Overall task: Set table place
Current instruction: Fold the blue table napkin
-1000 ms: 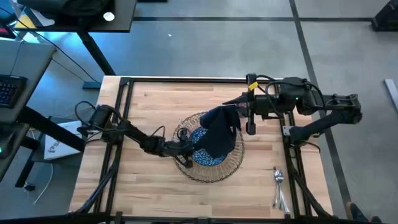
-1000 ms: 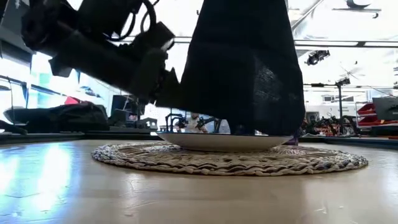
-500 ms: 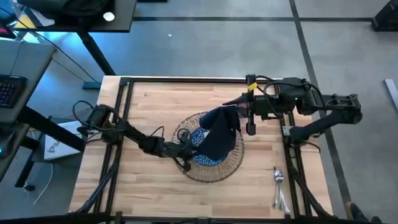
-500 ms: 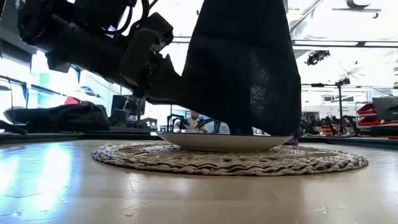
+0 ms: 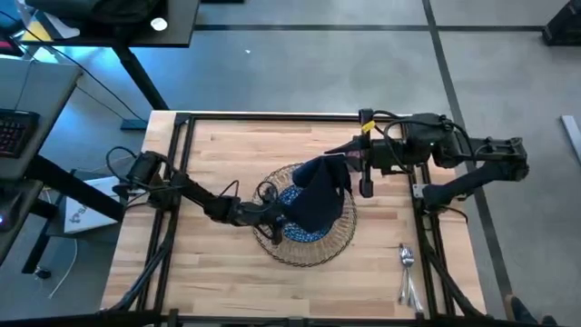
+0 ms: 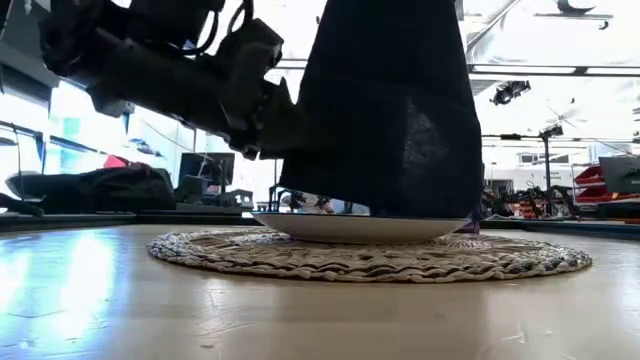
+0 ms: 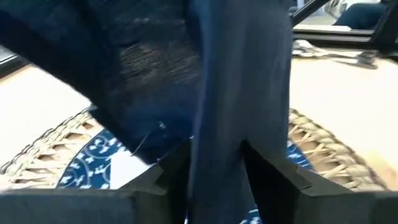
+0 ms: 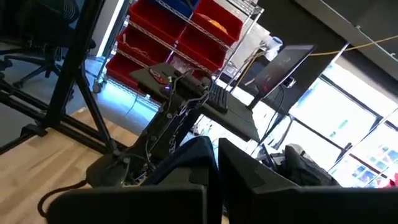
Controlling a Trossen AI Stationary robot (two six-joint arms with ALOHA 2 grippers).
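A dark navy napkin [image 5: 320, 195] hangs upright over the blue-white speckled plate [image 5: 304, 233], which sits on the round wicker mat [image 5: 329, 252] in the middle of the table. My right gripper [image 5: 349, 162] is shut on the napkin's top, on the mat's far right side. My left gripper [image 5: 277, 213] reaches in from the left and is open around the napkin's lower left part. In the low view the napkin's bottom edge [image 6: 380, 212] hangs right at the plate [image 6: 350, 228]; whether it touches, I cannot tell. My left gripper has a vertical fold of the napkin [image 7: 217, 124] between its two open fingers [image 7: 174, 171], coming in nearly level from the table's left. The cloth runs up and down through the gap, above the plate. My right gripper pinches the napkin's top end [image 8: 194, 149] between its shut fingers, reaching level from the table's right. A small tip of cloth sticks out past the fingers. The napkin hangs straight down below them.
Silver cutlery [image 5: 406, 268] lies on the wood near the table's right near corner. The black rail frame [image 5: 177, 163] runs along the table's edges. Bare wood shows left of and in front of the mat.
My left gripper has risen a little and moved right, toward the napkin, until its fingers reach the cloth's left side. The napkin's lower left part still hangs at the plate much as before. My right gripper has kept still.
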